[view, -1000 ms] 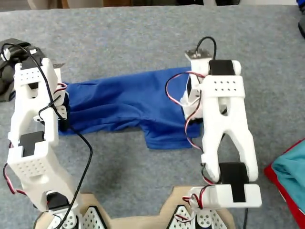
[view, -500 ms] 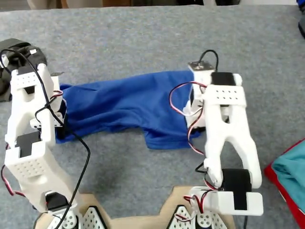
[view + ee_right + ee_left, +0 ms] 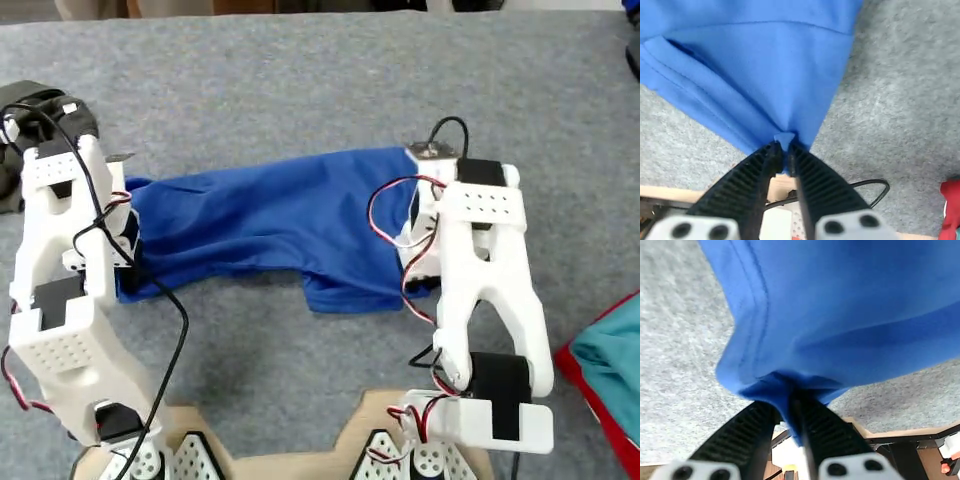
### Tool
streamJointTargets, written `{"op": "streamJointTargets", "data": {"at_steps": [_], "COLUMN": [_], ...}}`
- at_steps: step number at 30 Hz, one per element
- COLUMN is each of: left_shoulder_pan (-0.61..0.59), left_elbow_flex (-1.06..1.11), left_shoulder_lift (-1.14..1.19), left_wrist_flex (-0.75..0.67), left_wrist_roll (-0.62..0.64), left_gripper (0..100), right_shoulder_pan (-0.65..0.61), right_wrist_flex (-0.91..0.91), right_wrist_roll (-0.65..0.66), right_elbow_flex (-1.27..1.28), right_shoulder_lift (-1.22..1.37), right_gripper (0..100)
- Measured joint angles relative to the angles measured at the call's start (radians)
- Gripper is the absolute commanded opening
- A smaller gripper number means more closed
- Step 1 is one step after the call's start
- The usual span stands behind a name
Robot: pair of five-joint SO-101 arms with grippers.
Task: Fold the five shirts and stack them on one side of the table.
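A blue shirt point(image 3: 270, 225) hangs stretched between the two arms above the grey table point(image 3: 300, 80). My left gripper point(image 3: 790, 400) is shut on the blue shirt's point(image 3: 840, 305) bunched edge at the table's left side point(image 3: 125, 245). My right gripper point(image 3: 785, 145) is shut on a pinched fold of the blue shirt point(image 3: 755, 65), at the shirt's right end point(image 3: 415, 215) in the high view. A short sleeve part droops toward the front point(image 3: 350, 290).
A dark garment point(image 3: 20, 120) lies at the far left edge behind the left arm. A teal cloth point(image 3: 610, 355) on something red point(image 3: 590, 390) sits at the right edge. The grey table surface stretches open at the back.
The right arm has shifted right and slightly toward the front, pulling the shirt tauter. The left arm moved a little to the left early on, then held still.
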Motion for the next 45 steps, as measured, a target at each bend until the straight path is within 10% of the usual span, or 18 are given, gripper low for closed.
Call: {"op": "streamJointTargets", "data": {"at_steps": [13, 26, 45], "left_shoulder_pan": [-0.077, 0.044, 0.074], "left_elbow_flex": [-0.209, -0.354, -0.31], "left_shoulder_lift": [0.0, 0.002, 0.002], "left_wrist_flex": [0.0, 0.0, 0.0], "left_wrist_roll": [0.055, 0.245, 0.25], "left_gripper": [16, 16, 16], "right_shoulder_pan": [-0.009, -0.404, -0.417], "right_wrist_flex": [0.044, -0.051, -0.098], "right_wrist_roll": [0.002, -0.103, -0.216], "right_elbow_flex": [-0.153, -0.245, -0.436], "right_shoulder_lift": [0.0, 0.109, 0.548], "right_gripper": [23.1, 17.7, 15.5]}}
